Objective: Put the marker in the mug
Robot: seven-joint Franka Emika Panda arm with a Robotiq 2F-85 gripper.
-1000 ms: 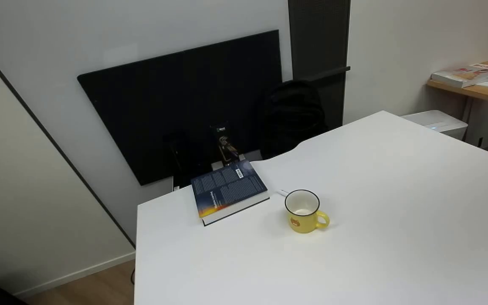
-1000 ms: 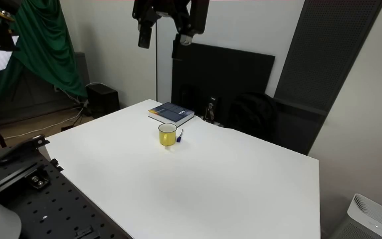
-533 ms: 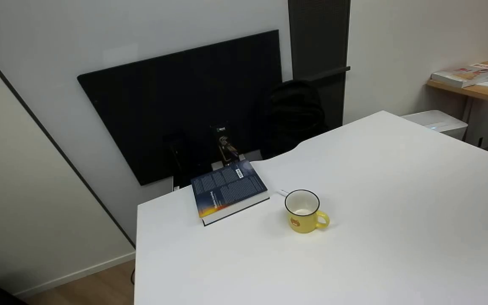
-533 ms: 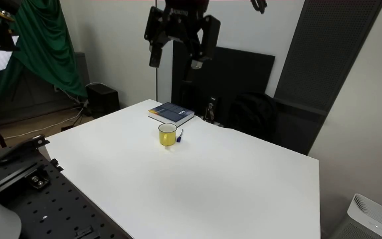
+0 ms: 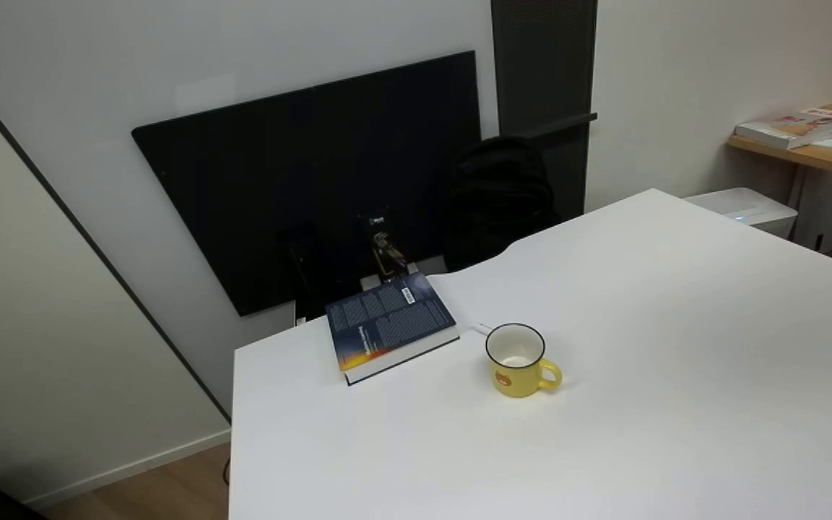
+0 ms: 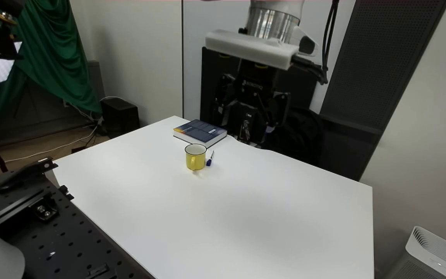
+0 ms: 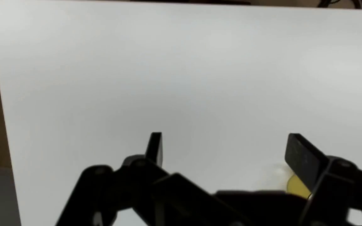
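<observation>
The small yellow mug [image 5: 517,381] stands upright on the white table in both exterior views [image 6: 194,160], its inside showing no marker. The marker [image 6: 210,159], white with a blue cap, lies on the table right beside the mug; in an exterior view its white end [image 5: 483,329] shows behind the mug. My gripper [image 6: 243,130] is open and empty, in the air above the table. In the wrist view its fingers [image 7: 224,138] are wide apart, and part of the mug [image 7: 296,187] shows behind the right finger. The marker is hidden in the wrist view.
A thick blue book [image 5: 393,325] lies near the mug at the table edge, also in an exterior view [image 6: 200,132]. The white table [image 6: 246,217] has a black perforated base plate [image 6: 72,240] at its near side. A black panel [image 5: 315,166] leans on the wall behind.
In an exterior view my gripper has come down and to the right, bringing the white wrist into sight. It stays open. The mug, marker and book have not moved.
</observation>
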